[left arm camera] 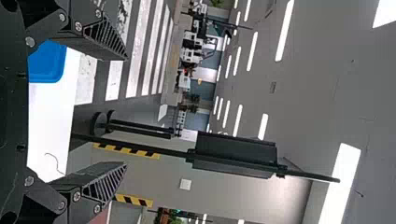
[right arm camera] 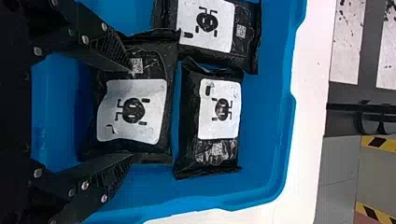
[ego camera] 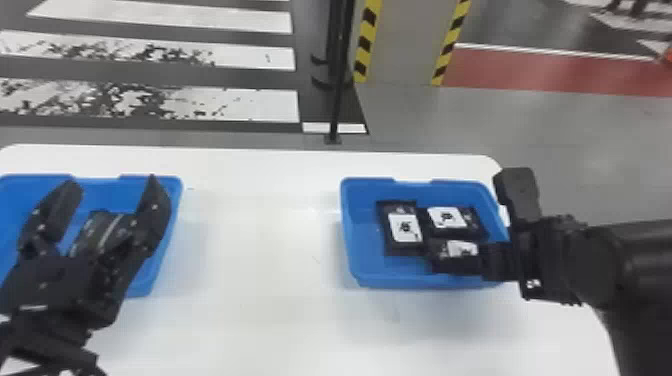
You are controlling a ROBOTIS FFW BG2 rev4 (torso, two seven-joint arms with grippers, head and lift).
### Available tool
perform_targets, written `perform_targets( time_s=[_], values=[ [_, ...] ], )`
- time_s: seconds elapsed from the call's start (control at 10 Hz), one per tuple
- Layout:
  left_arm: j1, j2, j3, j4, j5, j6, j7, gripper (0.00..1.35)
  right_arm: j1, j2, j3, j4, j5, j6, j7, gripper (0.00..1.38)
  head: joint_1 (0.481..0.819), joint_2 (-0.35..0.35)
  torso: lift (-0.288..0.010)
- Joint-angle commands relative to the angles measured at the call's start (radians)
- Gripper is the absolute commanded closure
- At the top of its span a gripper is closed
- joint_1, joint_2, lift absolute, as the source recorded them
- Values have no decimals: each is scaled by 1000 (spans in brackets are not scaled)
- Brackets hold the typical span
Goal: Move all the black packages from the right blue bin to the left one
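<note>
Three black packages (ego camera: 405, 230) in the right blue bin (ego camera: 351, 235) in our head view, right gripper (ego camera: 465, 257) down at the nearest, left gripper (ego camera: 112, 181) at the left blue bin (ego camera: 177, 187); left wrist: we see jaws spread; right wrist: we see jaws parted over one package's end portions.

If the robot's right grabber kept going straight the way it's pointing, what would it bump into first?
Probably the black package lined up between the fingertips of the right gripper. I can't tell how much space is left, and they may already touch.
</note>
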Motion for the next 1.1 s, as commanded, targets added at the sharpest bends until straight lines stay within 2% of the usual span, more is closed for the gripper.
perform_targets(
  time_s=[0.0,0.2,0.3,0.4,0.5,0.7,1.0],
  values=[
    [0,-1,1,0,0,-2,0,282,-7,-1,2,8,-16,6,-1,834,695,-148,-181],
    [2,-1,1,2,0,-2,0,282,-9,-2,2,30,-34,6,2,1090,695,-143,-181],
    [2,-1,3,2,0,-5,0,282,-4,-2,0,57,-62,6,11,1170,695,-141,-181],
    [2,-3,3,2,0,-7,0,282,3,-2,-2,70,-68,-15,14,1193,695,-135,-181],
    [2,-3,3,2,0,-10,0,282,18,-1,-4,65,-64,-64,16,1262,695,-129,-181],
    [5,-3,3,2,0,-29,0,282,79,9,-40,-4,-90,-147,20,1265,695,-126,-181],
    [5,-3,1,7,-4,-95,0,275,126,10,-68,-90,-194,-287,42,1265,695,-103,-181]
  ],
)
